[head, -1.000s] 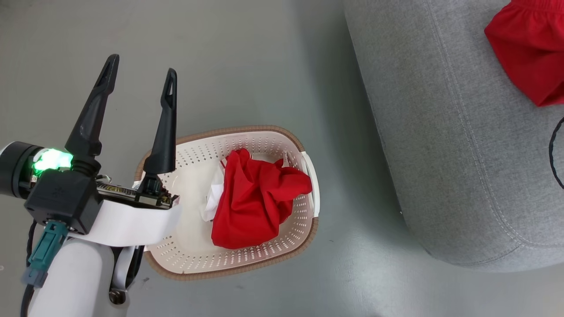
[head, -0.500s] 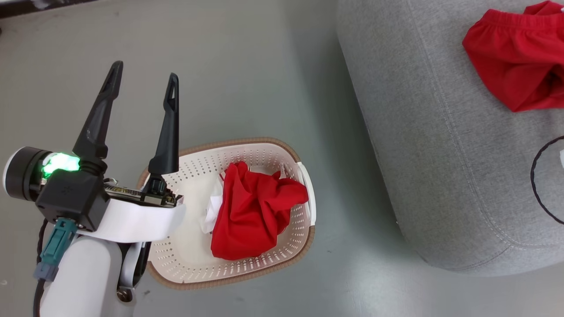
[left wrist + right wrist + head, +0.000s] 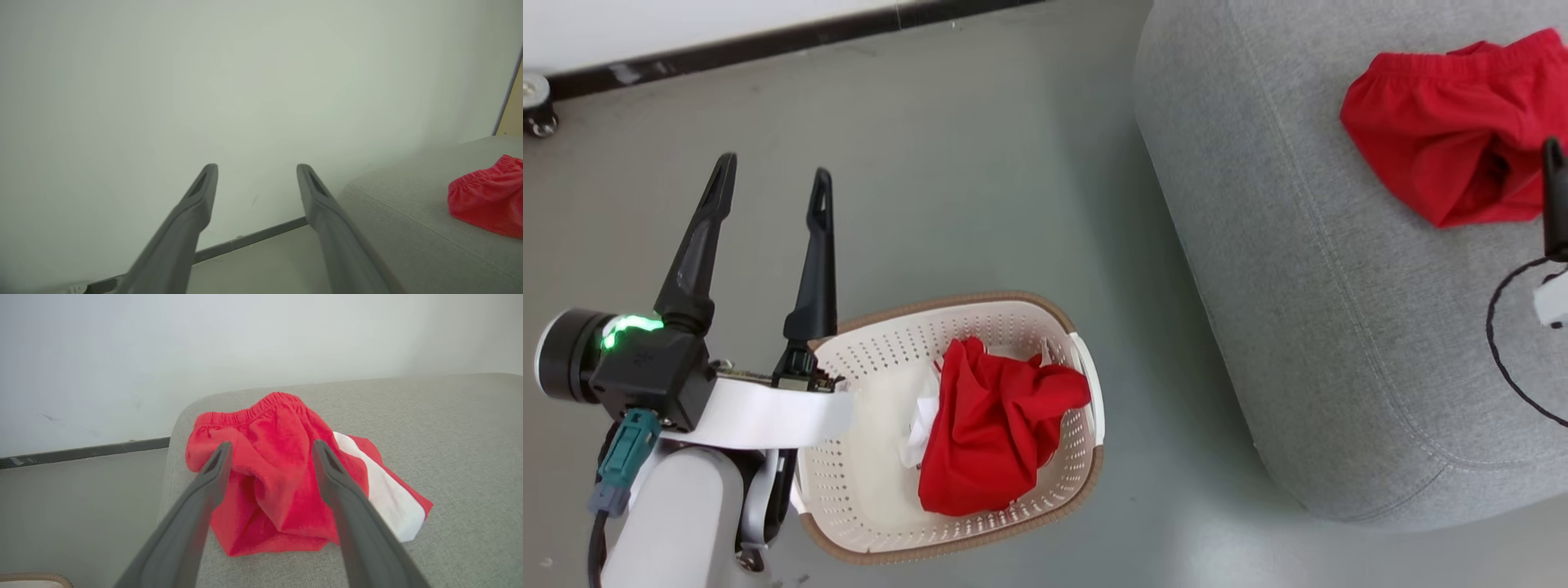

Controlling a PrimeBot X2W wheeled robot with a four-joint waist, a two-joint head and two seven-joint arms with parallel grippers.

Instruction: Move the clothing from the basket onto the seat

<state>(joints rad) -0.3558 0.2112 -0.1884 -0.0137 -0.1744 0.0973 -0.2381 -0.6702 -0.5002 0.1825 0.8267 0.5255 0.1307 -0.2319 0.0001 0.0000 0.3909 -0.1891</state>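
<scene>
Red crumpled fabric garment (image 3: 1001,441) lies in the cream perforated plastic basket (image 3: 964,299), left end effector (image 3: 773,167) beside it; left wrist view, fingers (image 3: 192,216) spread wide, empty; right wrist view, right end effector (image 3: 273,446) gaping, empty, before white-striped red shorts (image 3: 265,416) on the grey fabric sofa (image 3: 449,437).

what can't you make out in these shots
Head view: basket left end, behind the left gripper.
Head view: anything under the bunched red garment in the basket.
Head view: most of the right gripper, past the right edge.
Left wrist view: part of the garment on the sofa, past the right edge.
</scene>
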